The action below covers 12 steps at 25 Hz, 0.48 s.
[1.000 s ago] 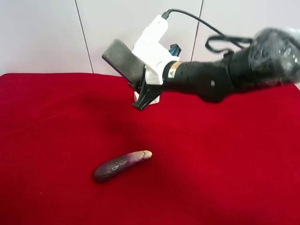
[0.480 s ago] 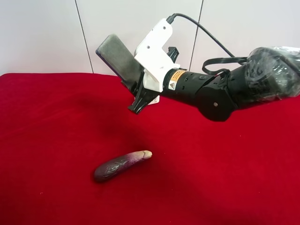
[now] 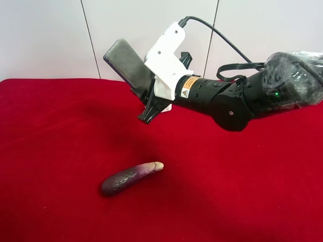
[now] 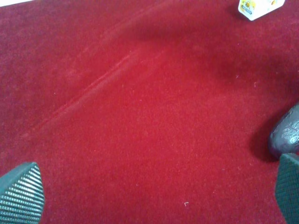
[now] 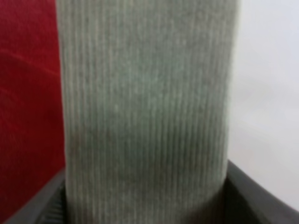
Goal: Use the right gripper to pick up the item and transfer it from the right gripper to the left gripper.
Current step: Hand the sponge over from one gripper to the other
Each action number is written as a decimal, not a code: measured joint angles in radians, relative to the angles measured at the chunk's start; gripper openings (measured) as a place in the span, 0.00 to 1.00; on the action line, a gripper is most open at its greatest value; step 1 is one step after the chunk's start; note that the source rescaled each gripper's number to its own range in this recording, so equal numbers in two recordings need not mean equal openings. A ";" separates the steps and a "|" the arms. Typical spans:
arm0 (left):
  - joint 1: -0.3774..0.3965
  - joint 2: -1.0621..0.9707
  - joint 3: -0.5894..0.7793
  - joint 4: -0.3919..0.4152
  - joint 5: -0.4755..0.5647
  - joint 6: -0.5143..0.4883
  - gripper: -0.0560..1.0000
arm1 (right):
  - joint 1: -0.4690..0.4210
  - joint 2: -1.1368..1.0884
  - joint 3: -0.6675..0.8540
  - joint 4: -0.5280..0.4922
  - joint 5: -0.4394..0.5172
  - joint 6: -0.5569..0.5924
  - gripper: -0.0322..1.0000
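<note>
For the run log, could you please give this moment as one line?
stage: handover pending | right gripper: shut on pad, above red cloth | left gripper: open, empty | eggplant: on cloth

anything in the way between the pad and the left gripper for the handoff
Nothing visible does. The right gripper holds the pad in the air; the eggplant lies flat on the cloth. The left gripper, open, is outside the high view.

The pad [image 5: 147, 107] fills the right wrist view, blurred, with both ends cut off. The left wrist view's edges crop the eggplant [image 4: 287, 133], the carton [image 4: 259, 7] and the left pincer [image 4: 155, 191].
</note>
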 joint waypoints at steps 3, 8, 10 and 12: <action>0.000 0.000 0.000 0.000 0.000 0.000 1.00 | 0.000 0.000 0.000 0.000 0.000 0.000 0.03; 0.000 0.000 0.000 0.000 0.000 0.000 1.00 | 0.000 0.000 0.000 0.000 0.000 0.000 0.03; 0.000 0.000 0.000 0.000 0.000 0.000 1.00 | 0.000 0.000 0.000 0.000 0.000 0.000 0.03; 0.000 0.000 0.000 0.000 0.000 0.000 1.00 | 0.000 0.000 0.000 0.000 0.000 0.000 0.03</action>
